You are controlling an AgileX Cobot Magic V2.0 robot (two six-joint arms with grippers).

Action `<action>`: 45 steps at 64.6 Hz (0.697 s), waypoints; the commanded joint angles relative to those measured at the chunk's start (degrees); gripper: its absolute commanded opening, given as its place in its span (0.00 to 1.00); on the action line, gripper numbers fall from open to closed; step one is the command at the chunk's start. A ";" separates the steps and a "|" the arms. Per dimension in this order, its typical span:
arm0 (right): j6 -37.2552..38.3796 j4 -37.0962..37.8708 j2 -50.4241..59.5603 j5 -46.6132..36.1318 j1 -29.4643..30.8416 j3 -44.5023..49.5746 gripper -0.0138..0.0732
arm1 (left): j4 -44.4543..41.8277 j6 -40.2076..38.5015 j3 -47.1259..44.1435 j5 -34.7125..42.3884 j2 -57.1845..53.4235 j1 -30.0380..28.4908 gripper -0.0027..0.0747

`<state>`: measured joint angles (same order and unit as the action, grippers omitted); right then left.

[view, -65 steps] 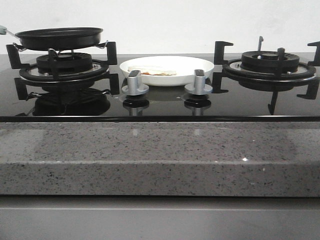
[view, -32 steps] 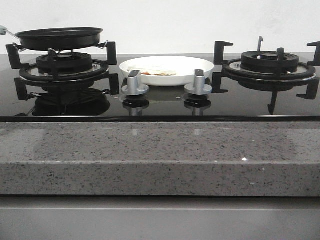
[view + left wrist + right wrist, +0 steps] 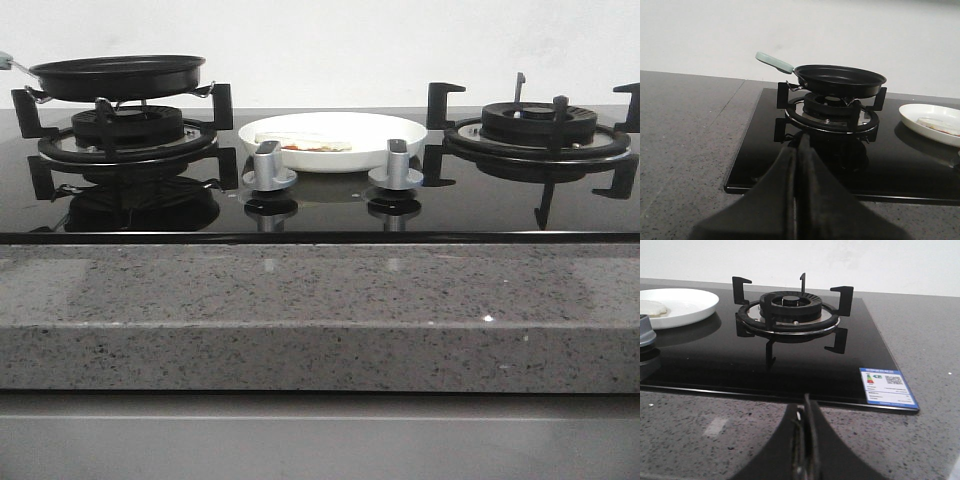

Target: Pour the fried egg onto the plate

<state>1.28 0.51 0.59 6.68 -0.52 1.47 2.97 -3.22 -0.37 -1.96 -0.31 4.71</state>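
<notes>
Change: across the last second the front view stays as it was; pan, plate, knobs and burners sit where they sat, and no arm enters that view.
Meaning for the task: the fried egg (image 3: 318, 145) already lies flat in the white plate (image 3: 400, 128), so the pour looks complete, and the stillness suggests the arms are parked.
Frying pan: the black frying pan (image 3: 120, 76) rests level on the left burner grate (image 3: 125, 135), seemingly empty.
Plate position: on the black glass hob (image 3: 480, 205), between the two burners, just behind the two silver knobs (image 3: 270, 168).
Left gripper (image 3: 799, 165): fingers pressed together on nothing, low over the grey stone counter (image 3: 685, 130), well apart from the pan.
Right gripper (image 3: 807, 432): fingers likewise together and empty, near the hob's front edge, facing the bare right burner (image 3: 790, 310).
Whole in the left wrist view only: the pan's pale green handle (image 3: 774, 61), pointing away from the plate, nearly cut off in front.
Right wrist view only: the energy label (image 3: 887, 386) on the hob's corner.
Front view only: both knobs together.
</notes>
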 commanded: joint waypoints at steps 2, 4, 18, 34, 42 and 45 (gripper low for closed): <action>-0.42 0.27 1.13 -4.71 1.41 -0.20 0.08 | 0.10 -0.27 -0.32 4.91 -1.08 0.53 0.01; -0.42 0.27 1.13 -4.62 1.41 -0.20 0.08 | 0.10 -0.27 -0.32 4.91 -1.08 0.53 0.01; -0.42 0.27 1.13 -4.57 1.41 -0.20 0.08 | 0.10 -0.27 -0.32 4.91 -1.08 0.53 0.01; -0.42 0.27 1.13 -4.57 4.71 -0.20 0.08 | 0.10 -0.27 -0.32 4.91 -1.08 0.53 0.01; -0.42 0.27 1.13 -4.57 4.71 -0.20 0.08 | 0.10 -0.27 -0.32 4.91 -1.08 0.53 0.01; -0.42 0.27 1.13 -4.57 4.71 -0.20 0.08 | 0.10 -0.27 -0.32 4.91 -1.08 0.53 0.01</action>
<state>1.28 0.51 0.59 6.68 3.83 1.47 2.97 -3.22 -0.37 -1.96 -0.31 4.71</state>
